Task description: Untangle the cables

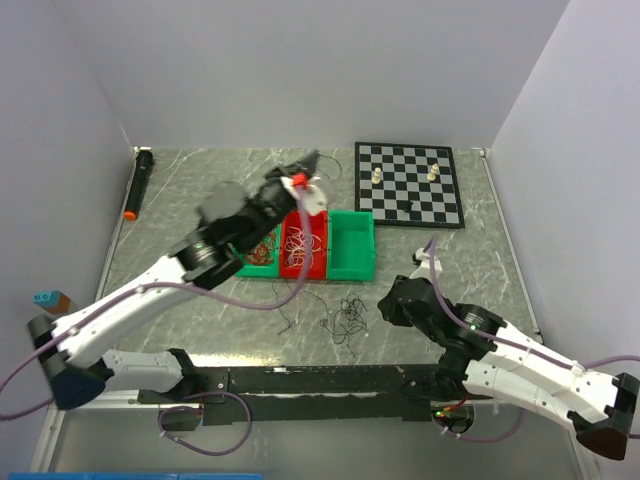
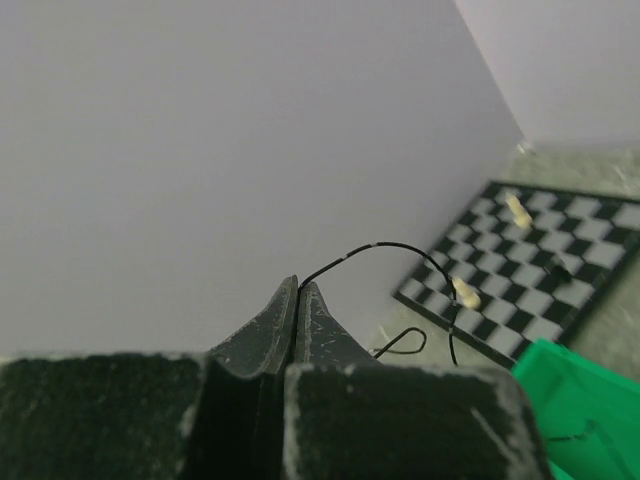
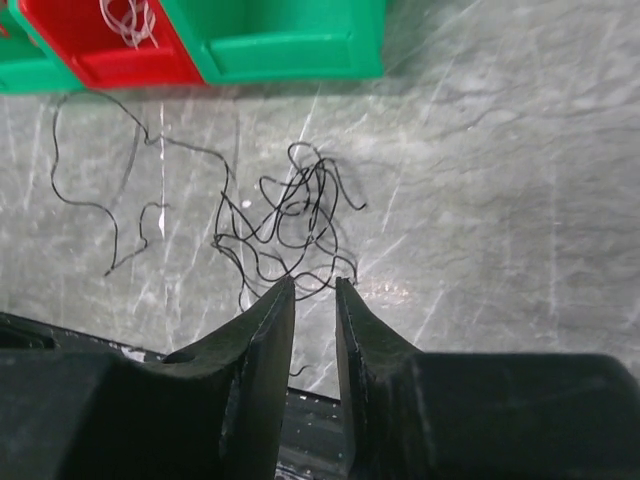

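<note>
My left gripper (image 1: 312,158) is raised past the far end of the bins and is shut on a thin black cable (image 2: 380,247), which curves out from the fingertips (image 2: 298,285) toward the chessboard. A tangle of black cables (image 1: 346,318) lies on the table in front of the bins; in the right wrist view this tangle (image 3: 295,215) sits just ahead of my fingers. My right gripper (image 3: 315,283) is open by a narrow gap and empty; in the top view the right gripper (image 1: 384,304) is just right of the tangle. A single loose black cable (image 3: 100,200) lies left of it.
Three bins stand mid-table: a green bin (image 1: 243,266) with red-brown wires, a red bin (image 1: 322,262) with white wires, and a green bin (image 1: 352,262) on the right. A chessboard (image 1: 410,183) with a few pieces lies at the back right. A black marker (image 1: 140,183) lies at the far left.
</note>
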Tool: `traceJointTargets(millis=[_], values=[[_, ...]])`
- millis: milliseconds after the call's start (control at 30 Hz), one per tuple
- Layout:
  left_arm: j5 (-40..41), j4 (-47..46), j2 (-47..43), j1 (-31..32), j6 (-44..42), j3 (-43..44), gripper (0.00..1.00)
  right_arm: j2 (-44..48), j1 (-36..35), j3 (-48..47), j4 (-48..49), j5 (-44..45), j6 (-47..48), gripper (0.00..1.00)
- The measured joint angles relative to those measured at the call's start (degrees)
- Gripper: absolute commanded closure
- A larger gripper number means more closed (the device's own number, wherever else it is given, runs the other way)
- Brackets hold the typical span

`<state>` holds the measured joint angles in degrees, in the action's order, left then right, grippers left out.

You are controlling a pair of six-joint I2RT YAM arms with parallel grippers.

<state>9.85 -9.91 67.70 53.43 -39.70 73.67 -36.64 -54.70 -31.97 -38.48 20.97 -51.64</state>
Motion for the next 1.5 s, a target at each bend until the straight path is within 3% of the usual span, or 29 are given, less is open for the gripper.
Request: traceJointTargets(millis=[267,533,1067,1500], values=[[-1.2,-3.7,11.1,-0.3,1.0,-3.0,0.99,6.3,0.2,-0.9,-3.8,4.5,-0.5,0.68],[-1.3,-8.0,15.8,-1.0,1.4,-2.9,0.99,7.1,1.4,-1.0,-4.2,5.1,-1.0,0.67],[0.5,-15.4,16.9,-3.2,1.3,3.3,0.99,8.4,2.8,-0.5,-4.2,4.5,-1.0,0.66],[0.4,-15.5,14.4,-3.8,1.2,-2.9,0.99,8.3,3.2,-0.3,-4.2,4.0,-1.0,0.66]])
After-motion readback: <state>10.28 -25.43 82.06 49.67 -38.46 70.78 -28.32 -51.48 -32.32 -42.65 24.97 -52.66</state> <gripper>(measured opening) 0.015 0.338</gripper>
